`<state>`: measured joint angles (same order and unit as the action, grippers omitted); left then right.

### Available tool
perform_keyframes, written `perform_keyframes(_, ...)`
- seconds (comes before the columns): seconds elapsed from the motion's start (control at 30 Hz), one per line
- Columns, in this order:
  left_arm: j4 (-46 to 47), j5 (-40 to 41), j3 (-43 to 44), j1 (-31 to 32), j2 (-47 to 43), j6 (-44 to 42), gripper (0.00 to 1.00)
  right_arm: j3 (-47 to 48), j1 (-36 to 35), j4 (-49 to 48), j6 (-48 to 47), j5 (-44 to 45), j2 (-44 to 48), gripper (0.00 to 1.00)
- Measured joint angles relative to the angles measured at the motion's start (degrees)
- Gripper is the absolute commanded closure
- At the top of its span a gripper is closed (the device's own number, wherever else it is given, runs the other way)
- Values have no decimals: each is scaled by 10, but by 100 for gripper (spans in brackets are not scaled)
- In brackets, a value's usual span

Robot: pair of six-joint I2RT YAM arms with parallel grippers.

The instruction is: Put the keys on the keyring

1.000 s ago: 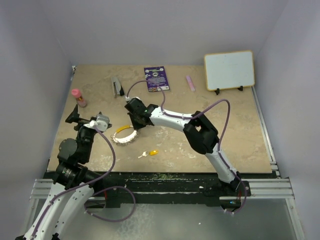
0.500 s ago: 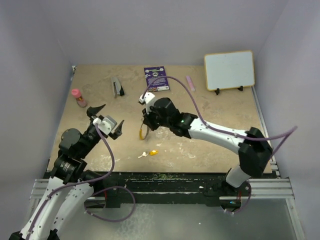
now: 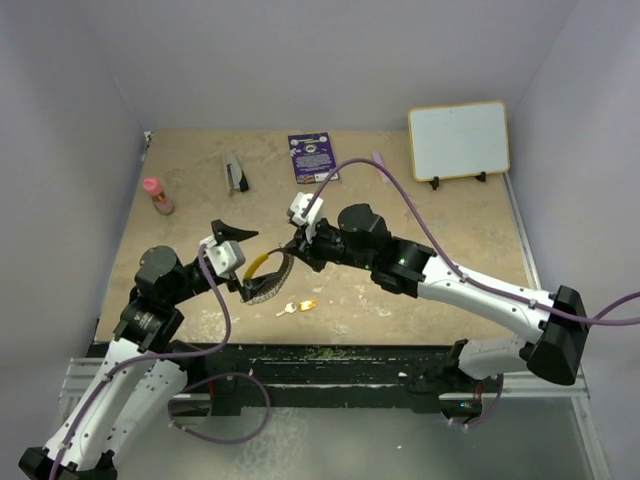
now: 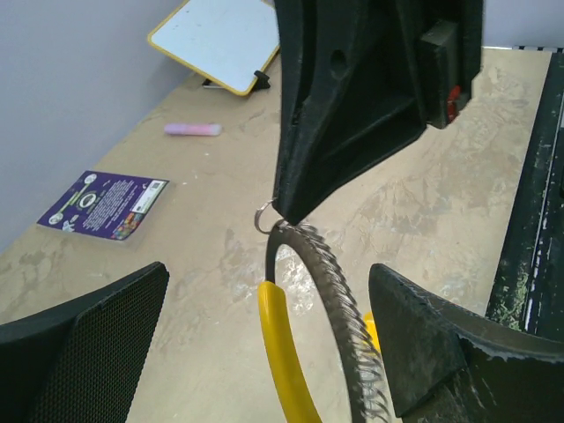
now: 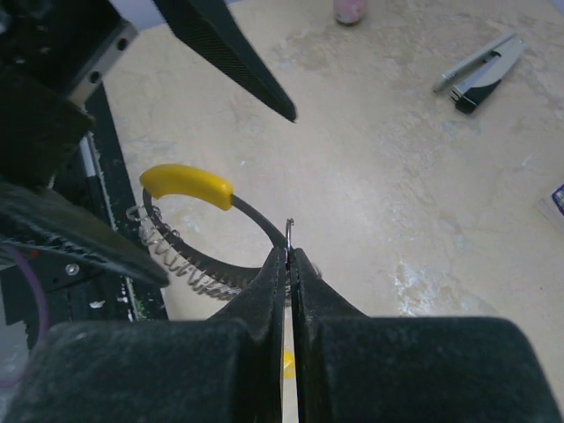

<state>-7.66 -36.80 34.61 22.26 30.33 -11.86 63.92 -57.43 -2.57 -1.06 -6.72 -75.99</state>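
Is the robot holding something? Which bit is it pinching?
The right gripper pinches the keyring at its dark bare end, by the tiny loop. The left gripper is open, holding nothing.

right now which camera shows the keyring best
The right wrist view: most of the keyring shows there, yellow sleeve and coils, pinched in the shut right tool. The left wrist view is close, but the loop runs off the bottom edge. The top view shows it only small and from far off.

Lower end of keyring out of frame
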Motion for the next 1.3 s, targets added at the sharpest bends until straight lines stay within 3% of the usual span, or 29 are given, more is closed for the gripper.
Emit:
perform_keyframes(0.2,-6,-16,-2,0,-10,-14,2,-3,-18,8,1,-3,30,100)
perform_keyframes(0.37,-29,-100,19,0,-9,-44,2,-7,-22,11,4,-2,48,100)
perform_keyframes(0.53,-13,-194,26,0,-7,-21,2,-7,-50,14,5,31,52,100)
perform_keyframes(0.7,7,-201,26,0,2,4,2,2,-92,36,5,71,41,100)
perform_keyframes(0.87,-7,-159,26,0,8,-3,3,30,-133,44,5,118,17,100)
perform_keyframes(1.0,-30,-156,30,0,8,-16,14,49,-158,55,5,146,5,100)
perform_keyframes(1.2,-78,-166,36,0,4,-57,18,55,-176,58,5,163,7,100)
perform_keyframes(1.3,-91,-180,40,0,-1,-73,27,55,-176,62,5,163,16,100)
